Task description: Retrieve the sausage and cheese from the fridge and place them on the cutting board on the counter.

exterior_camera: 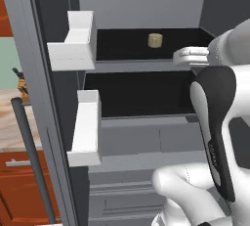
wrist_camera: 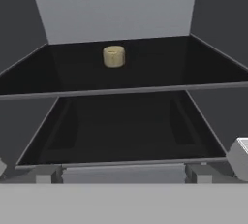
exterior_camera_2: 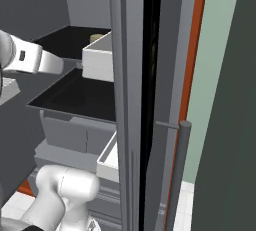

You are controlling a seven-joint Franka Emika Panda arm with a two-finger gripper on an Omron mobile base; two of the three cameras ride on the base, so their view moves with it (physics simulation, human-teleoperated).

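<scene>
Gripper: I have it spread wide with nothing between the jaws, facing into the open fridge (exterior_camera: 141,5).
Arm: I see my white forearm (exterior_camera: 191,56) level with the front edge of the upper shelf (wrist_camera: 121,92), toward its right end.
Cheese: pale tan chunk (wrist_camera: 114,56) sitting upright on that upper dark shelf, toward the back, well apart from my arm; also seen at (exterior_camera: 155,40).
Lower shelf: dark (wrist_camera: 121,131) beneath it.
Door bins: two pale grey bins (exterior_camera: 78,39) on the left door.
Tabletop: marbled beige strip (exterior_camera: 10,117) left of the fridge, over reddish-brown cabinets (exterior_camera: 17,186).
</scene>
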